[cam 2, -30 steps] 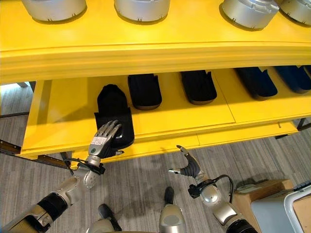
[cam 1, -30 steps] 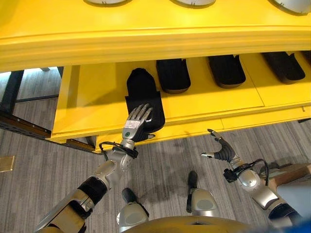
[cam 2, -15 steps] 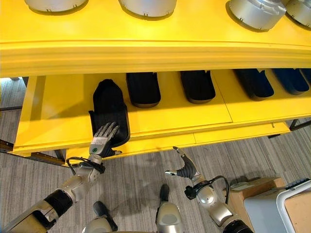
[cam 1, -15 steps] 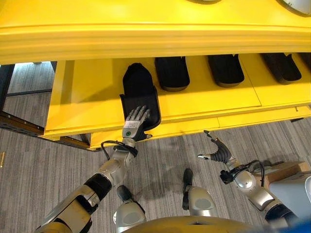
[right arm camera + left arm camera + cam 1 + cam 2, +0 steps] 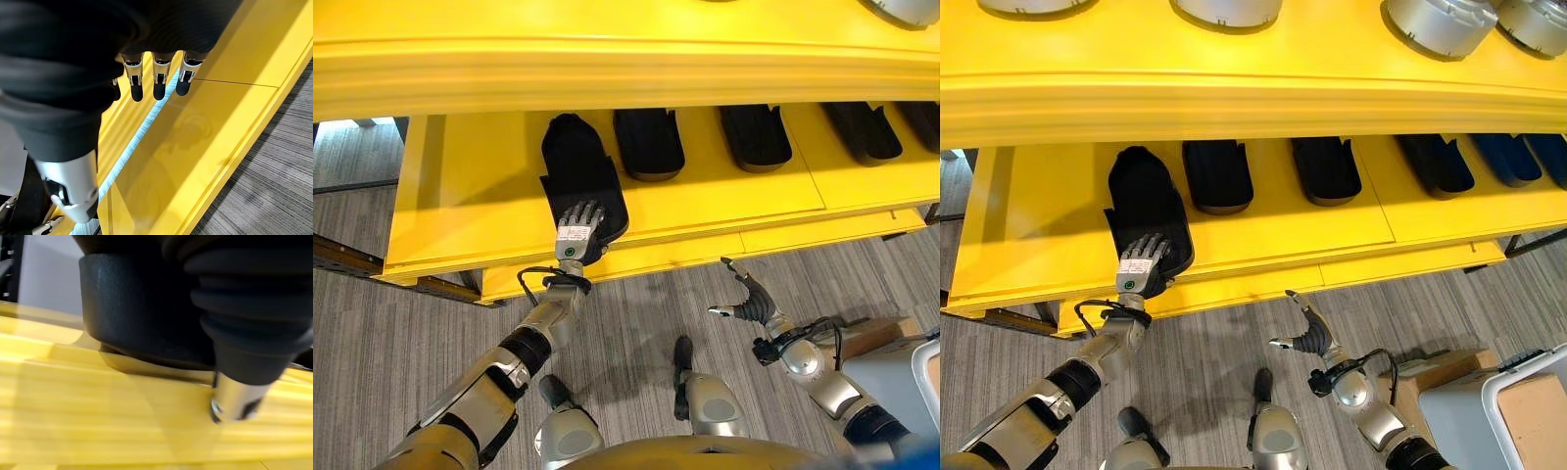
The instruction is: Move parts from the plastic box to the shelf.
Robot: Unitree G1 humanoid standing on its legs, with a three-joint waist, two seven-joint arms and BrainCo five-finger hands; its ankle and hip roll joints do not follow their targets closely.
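Note:
A black moulded part (image 5: 578,166) lies at a slight angle on the lower level of the yellow shelf (image 5: 470,206), leftmost in a row of like parts. My left hand (image 5: 576,230) rests flat on its near end at the shelf's front edge, fingers straight and open. Up close in the left wrist view, the part's dark rim (image 5: 142,308) sits on the yellow board (image 5: 98,416). My right hand (image 5: 749,299) hangs over the floor in front of the shelf, open and holding nothing, its fingertips (image 5: 155,81) pointing toward the shelf edge.
Several more black parts (image 5: 648,142) (image 5: 756,135) (image 5: 862,129) lie side by side further right on the same level. Silver round parts (image 5: 1435,20) stand on the upper level, whose thick front lip (image 5: 607,69) overhangs. A light plastic box (image 5: 1518,411) stands on the floor at lower right.
The whole view has shifted. My left hand, still flat on the black part, has slid it a little deeper onto the shelf. The right hand has kept its pose.

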